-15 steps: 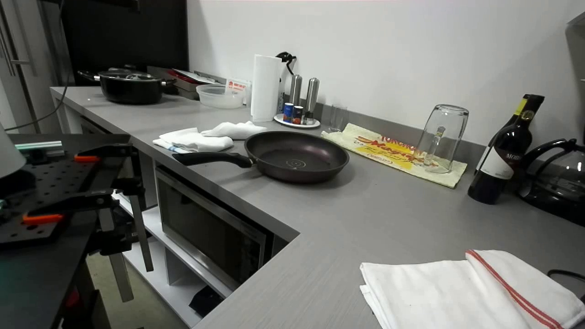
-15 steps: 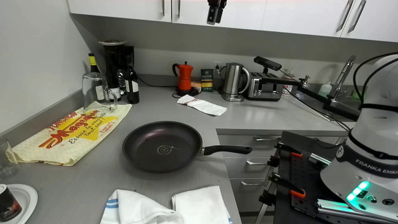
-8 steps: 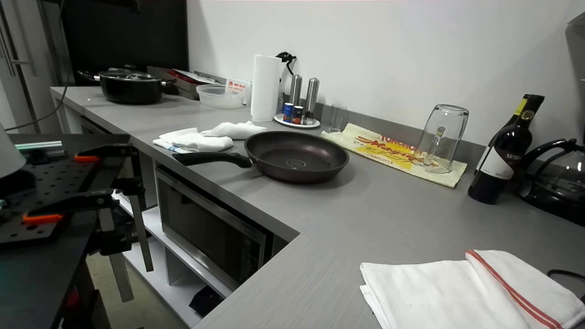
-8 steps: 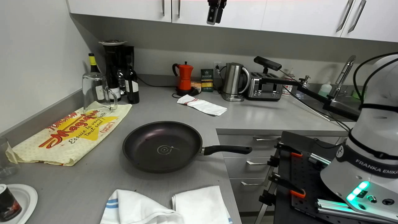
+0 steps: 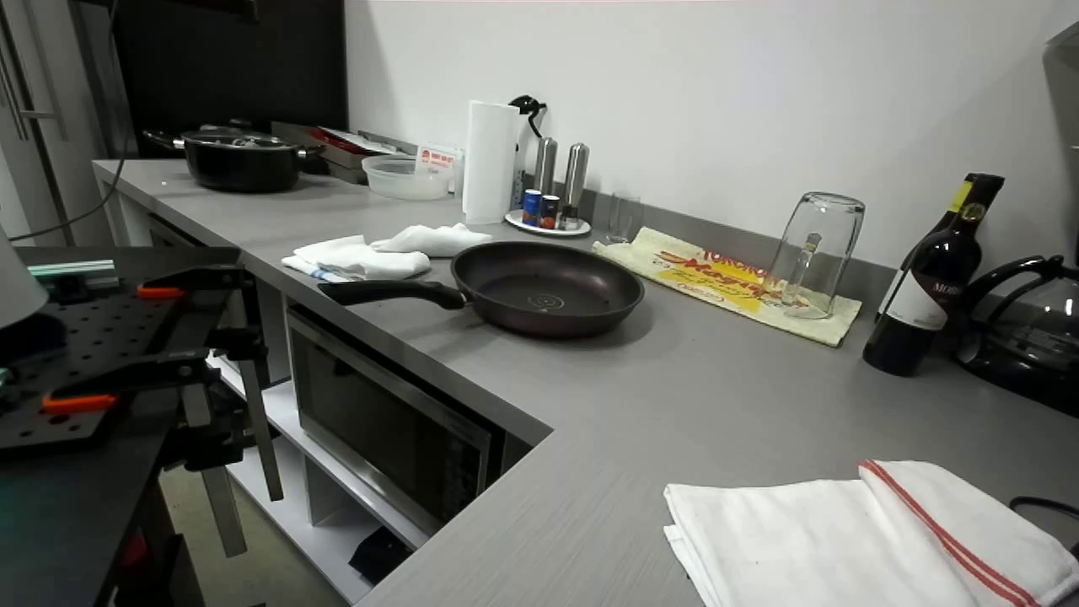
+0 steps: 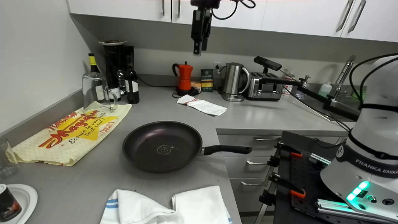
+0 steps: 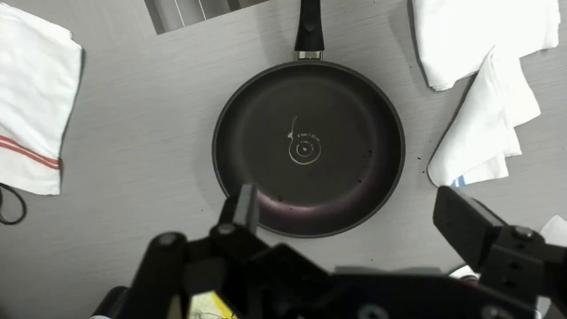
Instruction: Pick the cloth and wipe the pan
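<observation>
In an exterior view: pan (image 5: pixel 546 293) near front edge of counter (image 5: pixel 674 405), blue-striped cloth (image 5: pixel 362 260) beside it, red-striped cloth (image 5: pixel 809 539) past inner corner. In an exterior view: gripper (image 6: pixel 200 52) hangs above counter. Wrist view: fingers (image 7: pixel 465 226) spread wide, pan below

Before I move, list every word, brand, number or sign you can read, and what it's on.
"FRANKA EMIKA", with a round logo: robot base.
"TORCHON Magique Essuie la vaisselle tout seul!": yellow printed towel.
"MOR", rest unclear: wine bottle.
"NABOB": green packet.
Too small or blurred to read: markings in the pan, print on the white card and blue container.
</observation>
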Available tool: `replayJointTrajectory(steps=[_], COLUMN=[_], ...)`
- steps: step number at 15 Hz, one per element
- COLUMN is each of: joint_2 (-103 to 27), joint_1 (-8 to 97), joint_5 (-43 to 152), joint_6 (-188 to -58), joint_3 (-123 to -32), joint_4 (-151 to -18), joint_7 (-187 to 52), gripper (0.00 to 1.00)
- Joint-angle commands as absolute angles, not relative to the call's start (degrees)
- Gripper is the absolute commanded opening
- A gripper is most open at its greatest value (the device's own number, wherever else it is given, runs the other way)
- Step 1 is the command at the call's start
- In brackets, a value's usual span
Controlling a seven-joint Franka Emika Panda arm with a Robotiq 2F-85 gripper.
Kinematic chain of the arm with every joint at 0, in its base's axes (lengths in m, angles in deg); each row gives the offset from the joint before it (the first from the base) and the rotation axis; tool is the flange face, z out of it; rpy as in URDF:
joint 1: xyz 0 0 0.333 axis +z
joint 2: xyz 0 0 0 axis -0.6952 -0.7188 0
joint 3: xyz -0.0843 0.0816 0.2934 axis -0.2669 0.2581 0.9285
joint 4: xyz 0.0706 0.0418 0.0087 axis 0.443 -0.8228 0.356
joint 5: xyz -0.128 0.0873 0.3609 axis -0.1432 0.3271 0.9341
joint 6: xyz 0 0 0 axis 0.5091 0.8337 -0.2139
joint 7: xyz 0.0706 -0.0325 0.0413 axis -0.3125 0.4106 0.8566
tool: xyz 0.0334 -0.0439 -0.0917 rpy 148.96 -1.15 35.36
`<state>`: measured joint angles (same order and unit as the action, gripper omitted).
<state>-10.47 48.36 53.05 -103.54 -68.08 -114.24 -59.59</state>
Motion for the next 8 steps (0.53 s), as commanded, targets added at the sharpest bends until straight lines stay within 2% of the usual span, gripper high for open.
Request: replayJointTrajectory(steps=[1,8], joint_2=[-21.38,-39.59], joint_1=[50.35,54.79], joint_5=[54.11,56.70], joint_6=[-108.13,-115.15], joint_3=[-66.42,-62.69], joint_4=[-109.89,-102.99], joint_7=[-60.73,-61.86], gripper=[1.00,1.00])
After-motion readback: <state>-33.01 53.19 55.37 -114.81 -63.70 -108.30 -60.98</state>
